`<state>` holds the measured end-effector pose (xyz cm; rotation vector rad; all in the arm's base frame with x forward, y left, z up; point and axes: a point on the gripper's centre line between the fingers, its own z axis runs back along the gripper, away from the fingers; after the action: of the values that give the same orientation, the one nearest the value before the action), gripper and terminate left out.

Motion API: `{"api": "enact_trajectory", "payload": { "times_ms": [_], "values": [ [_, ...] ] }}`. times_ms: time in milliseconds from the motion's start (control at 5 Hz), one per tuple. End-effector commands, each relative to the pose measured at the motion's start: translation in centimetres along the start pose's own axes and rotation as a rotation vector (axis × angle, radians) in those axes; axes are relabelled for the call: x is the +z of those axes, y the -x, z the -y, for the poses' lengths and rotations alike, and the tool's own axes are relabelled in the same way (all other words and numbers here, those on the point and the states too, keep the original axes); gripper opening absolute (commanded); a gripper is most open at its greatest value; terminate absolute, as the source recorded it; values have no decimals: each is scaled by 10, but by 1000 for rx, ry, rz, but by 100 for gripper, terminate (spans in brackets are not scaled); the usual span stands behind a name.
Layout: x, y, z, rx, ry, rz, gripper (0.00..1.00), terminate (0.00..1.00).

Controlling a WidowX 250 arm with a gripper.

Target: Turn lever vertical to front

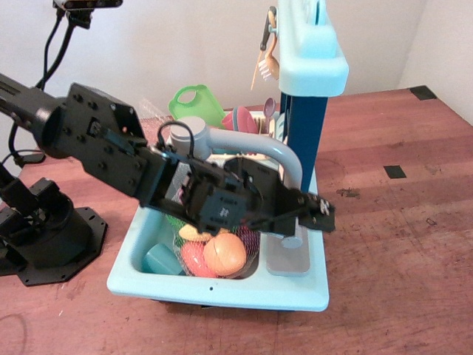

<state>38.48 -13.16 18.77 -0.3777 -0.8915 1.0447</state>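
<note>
The toy faucet stands at the right side of the light blue sink (222, 290). Its tall curved grey spout (255, 148) arches over the basin. The round grey base knob (291, 241) peeks out just under my gripper (325, 217). The thin grey lever itself is hidden behind the gripper and wrist. My black arm reaches from the left across the sink, and the gripper sits low over the knob. Its fingers look pressed together with nothing held.
A net bag of toy fruit (222, 251) and a teal cup (161, 259) lie in the basin. A dark blue column (304, 126) with a light blue shelf (314, 63) rises behind the faucet. Toy dishes (194, 103) stand at the back. The arm's base (44, 229) is at left.
</note>
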Motion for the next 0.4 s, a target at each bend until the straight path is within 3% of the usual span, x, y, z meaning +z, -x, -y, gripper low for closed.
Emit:
{"api": "enact_trajectory", "payload": {
  "times_ms": [0, 200],
  "values": [
    [6, -22, -5, 50, 19, 43, 100, 0],
    [-5, -21, -5, 45, 28, 23, 100, 0]
  ]
}}
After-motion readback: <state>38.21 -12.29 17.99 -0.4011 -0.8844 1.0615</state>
